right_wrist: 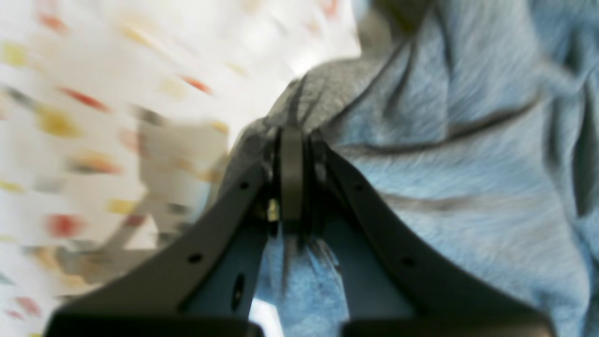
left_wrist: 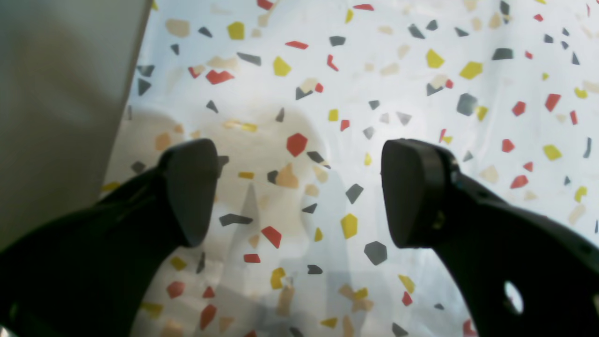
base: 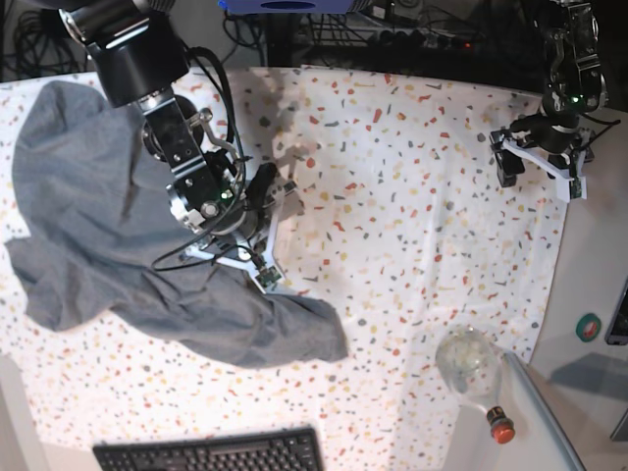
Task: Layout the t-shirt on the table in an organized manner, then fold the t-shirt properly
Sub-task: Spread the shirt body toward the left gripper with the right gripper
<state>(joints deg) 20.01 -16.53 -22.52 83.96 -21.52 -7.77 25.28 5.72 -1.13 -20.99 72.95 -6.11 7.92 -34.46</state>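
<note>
The heather-grey t-shirt [base: 98, 216] lies crumpled on the left half of the speckled table [base: 412, 226], with a bunched fold reaching toward the middle front. My right gripper [base: 257, 275] is over that fold. In the right wrist view it [right_wrist: 291, 140] is shut on a pinch of the t-shirt [right_wrist: 444, 140], and the picture is blurred. My left gripper [base: 508, 162] hangs at the far right edge, away from the shirt. In the left wrist view it [left_wrist: 299, 187] is open and empty above the table cloth [left_wrist: 374, 70].
A black keyboard [base: 211, 453] lies at the front edge. A clear bottle [base: 469, 365] with a red cap lies at the front right corner. The cloth ends beside my left gripper, next to a bare grey surface [left_wrist: 56, 117]. Cables run behind the table.
</note>
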